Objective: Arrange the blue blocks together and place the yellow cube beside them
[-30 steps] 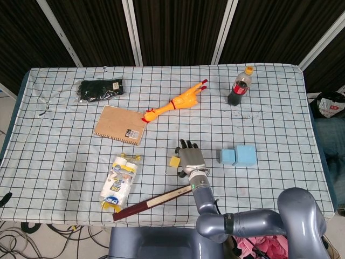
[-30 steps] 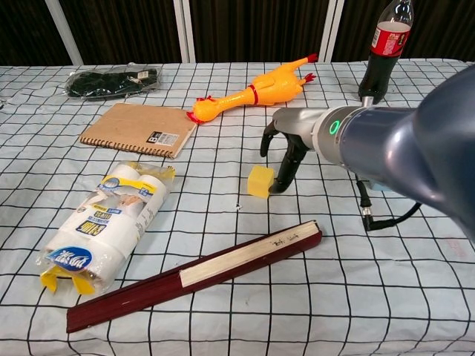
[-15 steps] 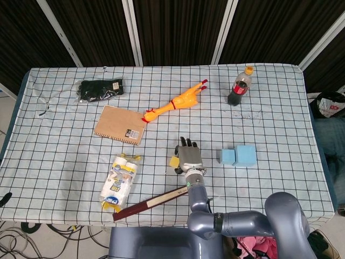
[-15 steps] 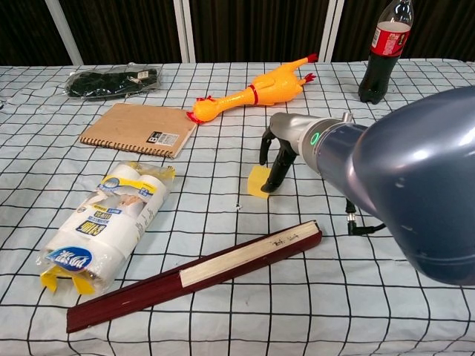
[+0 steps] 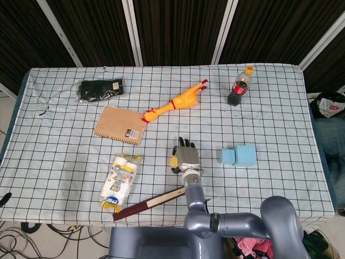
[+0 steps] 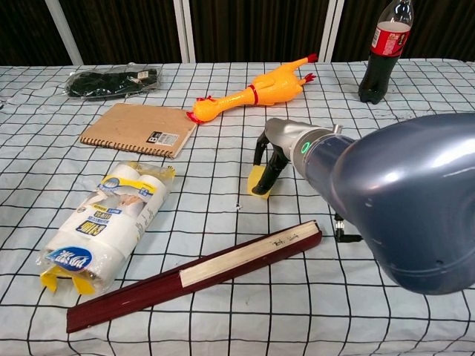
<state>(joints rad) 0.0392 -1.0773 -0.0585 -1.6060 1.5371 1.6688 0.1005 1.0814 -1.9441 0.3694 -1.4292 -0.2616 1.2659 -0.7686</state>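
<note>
The small yellow cube (image 6: 254,179) rests on the checked cloth at mid-table; in the head view most of the cube (image 5: 173,161) shows at the hand's left edge. My right hand (image 6: 269,154) comes down on it, with dark fingers (image 6: 266,175) on either side of it. From above, the right hand (image 5: 186,157) covers only a small part of the cube. Two blue blocks, a small one (image 5: 227,156) and a larger one (image 5: 246,155), sit side by side to the right of the hand. My left hand's fingertips show at the left edge of the head view.
A dark red folded fan (image 6: 194,273) lies diagonally just in front of the hand. A tissue pack (image 6: 104,222), a brown notebook (image 6: 139,129), a rubber chicken (image 6: 256,88), a cola bottle (image 6: 381,50) and a black bag (image 6: 110,80) lie around.
My right hand has shifted left over the yellow cube and its fingers have come down around it, still open. The cube has been nudged slightly left. The blue blocks have not moved.
</note>
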